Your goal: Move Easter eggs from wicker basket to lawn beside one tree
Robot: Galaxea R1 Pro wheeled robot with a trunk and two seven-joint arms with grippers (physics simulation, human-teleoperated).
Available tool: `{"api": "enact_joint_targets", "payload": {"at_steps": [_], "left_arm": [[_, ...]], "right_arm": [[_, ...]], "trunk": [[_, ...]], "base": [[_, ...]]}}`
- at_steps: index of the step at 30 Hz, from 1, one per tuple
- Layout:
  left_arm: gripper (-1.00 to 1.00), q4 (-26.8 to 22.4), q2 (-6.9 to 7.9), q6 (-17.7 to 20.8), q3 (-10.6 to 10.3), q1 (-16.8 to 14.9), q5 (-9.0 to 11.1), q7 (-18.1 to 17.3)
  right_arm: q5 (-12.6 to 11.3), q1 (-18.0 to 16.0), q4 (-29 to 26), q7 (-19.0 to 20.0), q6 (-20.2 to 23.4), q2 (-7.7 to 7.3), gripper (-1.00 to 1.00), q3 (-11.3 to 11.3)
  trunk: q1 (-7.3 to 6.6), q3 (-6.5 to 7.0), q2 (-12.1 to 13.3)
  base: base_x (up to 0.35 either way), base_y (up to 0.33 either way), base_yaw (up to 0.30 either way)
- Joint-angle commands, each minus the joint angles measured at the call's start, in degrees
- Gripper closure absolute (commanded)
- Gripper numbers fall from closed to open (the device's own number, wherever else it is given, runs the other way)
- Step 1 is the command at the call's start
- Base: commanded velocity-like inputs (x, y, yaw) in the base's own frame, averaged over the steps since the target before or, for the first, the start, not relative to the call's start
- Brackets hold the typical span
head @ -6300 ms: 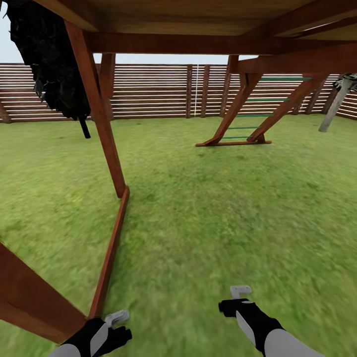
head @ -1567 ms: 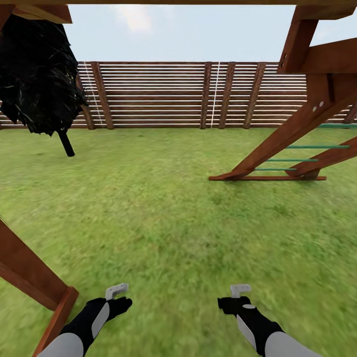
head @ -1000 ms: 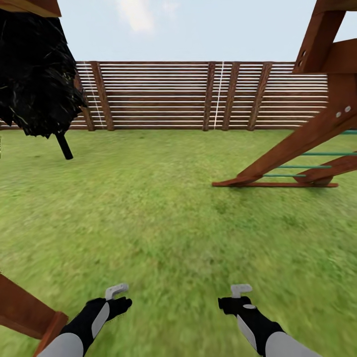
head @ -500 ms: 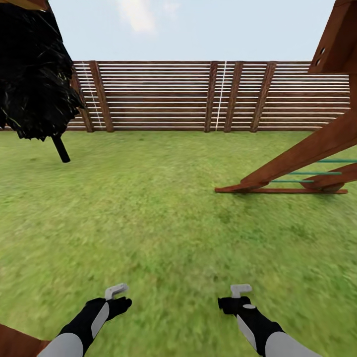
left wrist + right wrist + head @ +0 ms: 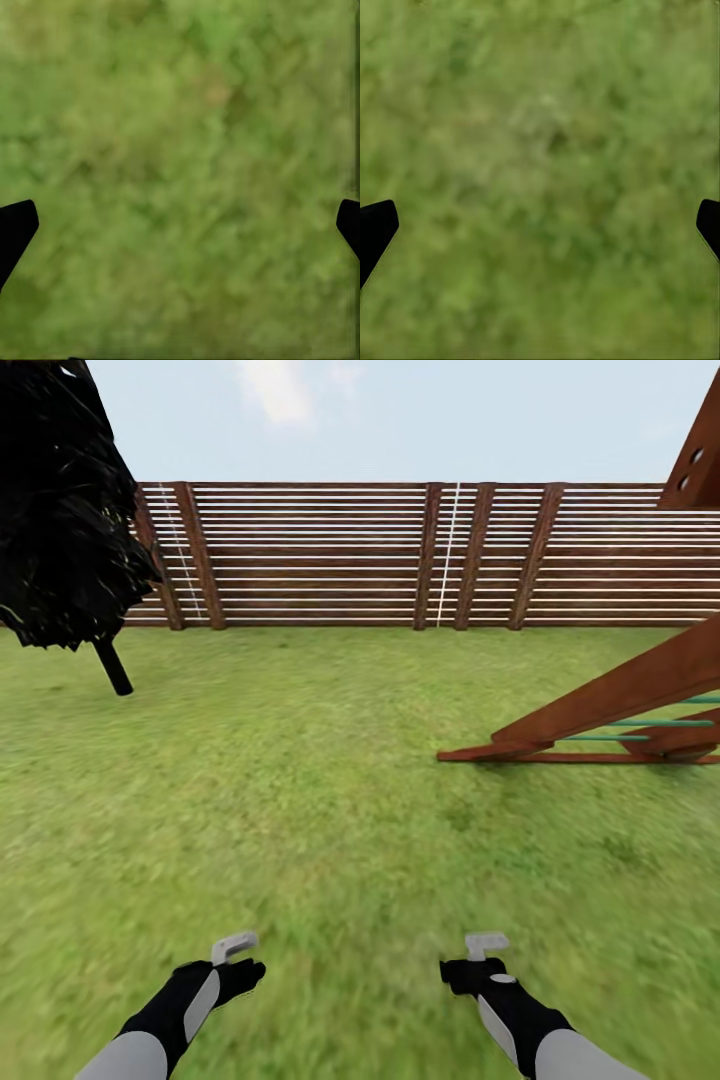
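Observation:
The Easter eggs, the wicker basket and a pale-trunked tree are out of view. Short green lawn point(image 5: 330, 790) spreads ahead to the fence. My left gripper point(image 5: 235, 947) hovers low over the grass at the lower left. It is open, and in the left wrist view its black fingertips point(image 5: 15, 229) stand far apart over bare grass point(image 5: 180, 165). My right gripper point(image 5: 486, 945) hovers at the lower right, also open. Its fingertips point(image 5: 375, 229) sit wide apart with grass point(image 5: 540, 165) and nothing else between them.
A brown slatted wooden fence point(image 5: 330, 550) closes the far side of the garden. A thin black-trunked dark tree point(image 5: 60, 530) stands at the far left. A slanted wooden play frame with green rungs point(image 5: 620, 715) rests on the grass at the right.
The camera has moved forward. The wooden beams at the left and overhead have slid out of the picture and the frame at the right has drifted toward the edge. Both arms hold the same pose.

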Motion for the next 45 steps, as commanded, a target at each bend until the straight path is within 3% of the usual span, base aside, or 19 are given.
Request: {"api": "enact_joint_targets", "payload": {"at_steps": [1, 45], "left_arm": [[-1.0, -0.1, -0.02, 0.4, 0.2, 0.0, 0.6, 0.0], [-1.0, 0.7, -0.02, 0.4, 0.2, 0.0, 0.6, 0.2]], "right_arm": [[0.0, 0.0, -0.1, -0.3, 0.3, 0.0, -1.0, 0.4], [0.0, 0.1, -0.1, -0.4, -0.5, 0.32, -1.0, 0.4]], "trunk": [[0.03, -0.05, 0.0], [0.03, -0.05, 0.0]], "base": [[0.336, 0.0, 0.0], [0.336, -0.067, 0.009]]}}
